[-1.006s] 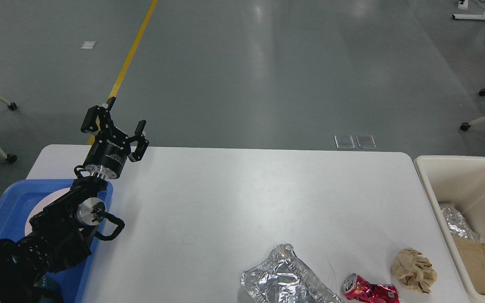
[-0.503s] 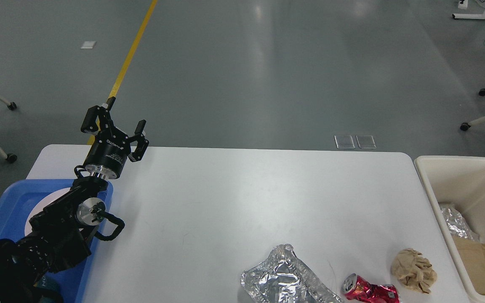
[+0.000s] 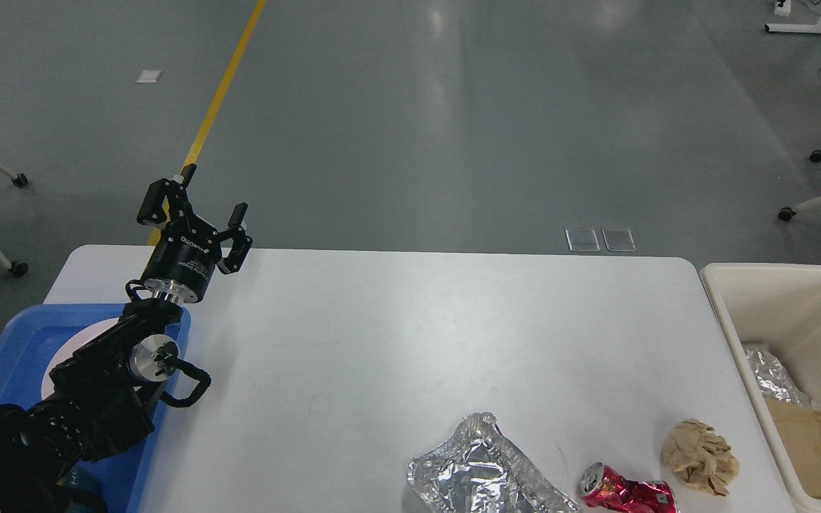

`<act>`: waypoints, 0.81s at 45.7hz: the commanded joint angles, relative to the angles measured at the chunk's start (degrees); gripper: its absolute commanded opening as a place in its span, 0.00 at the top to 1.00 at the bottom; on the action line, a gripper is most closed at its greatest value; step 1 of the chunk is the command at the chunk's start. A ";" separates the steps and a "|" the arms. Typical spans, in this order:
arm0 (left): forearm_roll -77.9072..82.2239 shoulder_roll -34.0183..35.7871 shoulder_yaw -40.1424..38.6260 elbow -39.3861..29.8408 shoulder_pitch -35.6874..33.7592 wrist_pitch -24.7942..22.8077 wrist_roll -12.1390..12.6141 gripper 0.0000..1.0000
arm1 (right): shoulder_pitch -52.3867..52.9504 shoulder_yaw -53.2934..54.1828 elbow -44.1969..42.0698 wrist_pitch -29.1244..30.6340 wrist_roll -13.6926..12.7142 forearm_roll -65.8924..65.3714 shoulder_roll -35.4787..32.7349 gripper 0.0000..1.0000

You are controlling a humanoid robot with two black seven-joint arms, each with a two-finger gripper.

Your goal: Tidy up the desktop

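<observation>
While the left gripper (image 3: 194,210) hangs spread and empty, the cream bin (image 3: 735,313) holds foil (image 3: 767,374) and brown paper (image 3: 820,445). A white plate (image 3: 72,353) sits in the blue tray (image 3: 4,363)

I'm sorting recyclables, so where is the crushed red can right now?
In the head view, the crushed red can lies on the desktop at its near right edge, between the crumpled foil on its left and the brown paper ball on its right.

Blue tray (image 3: 8,356) left; cream bin (image 3: 752,313) right; foil (image 3: 478,467), can (image 3: 624,491), paper wad (image 3: 699,456).
</observation>
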 commanded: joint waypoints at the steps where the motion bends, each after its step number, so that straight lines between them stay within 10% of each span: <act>1: 0.08 -0.02 0.00 0.00 0.00 0.01 0.00 0.04 | 3.61 0.25 3.49 0.00 0.03 0.15 3.44 0.00; 37: 0.00 0.07 0.00 0.00 0.00 0.02 0.00 0.03 | 11.09 8.25 14.13 0.00 0.12 2.88 29.29 0.00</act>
